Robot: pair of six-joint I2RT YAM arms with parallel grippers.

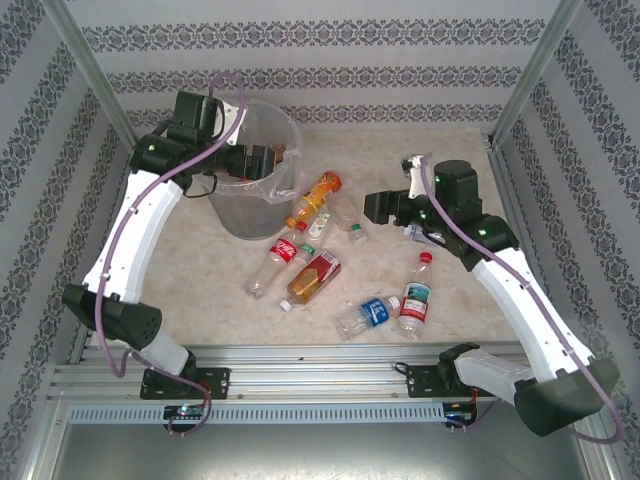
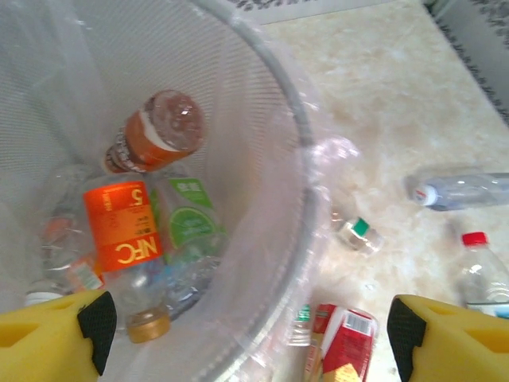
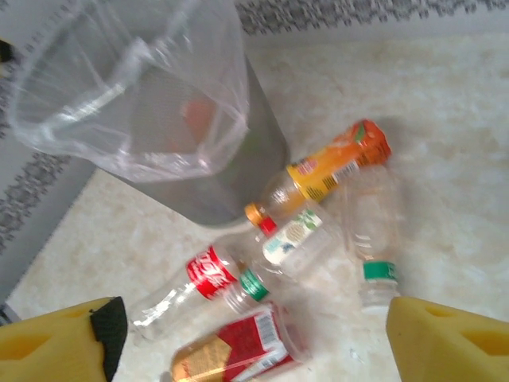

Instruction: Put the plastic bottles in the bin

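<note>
- Piled in the bottom of the bin [image 2: 298,119]: crumpled clear plastic bottles [image 2: 187,274], among them an orange-sleeved bottle [image 2: 123,227] with a gold cap, a green-labelled bottle [image 2: 187,219] and a brown-banded bottle [image 2: 155,131] leaning against the wall.
- Stands upright at the far left of the table [image 1: 200,290]; round, tapering downward, grey translucent wall finely ribbed, with a thin wrinkled clear bag [image 3: 159,119] folded over the rim.
- Scattered on their sides on the table, to the right of the bin and nearer: a tall orange juice bottle [image 1: 314,197] almost touching the bin, a slim red-labelled cola bottle [image 1: 277,262], a squarish red-wrapped bottle [image 1: 314,276] just beside it, a blue-labelled bottle [image 1: 365,315] and a red-capped bottle [image 1: 416,296].
- Over the bin's mouth: left gripper [image 2: 250,330], matte yellow fingers with black pads spread wide, pinching nothing.
- Right of the scattered bottles, above the table: right gripper [image 3: 253,326], blocky yellow fingers likewise spread apart, nothing between them.
- Underneath everything: smooth pale tabletop with beige marbling.
</note>
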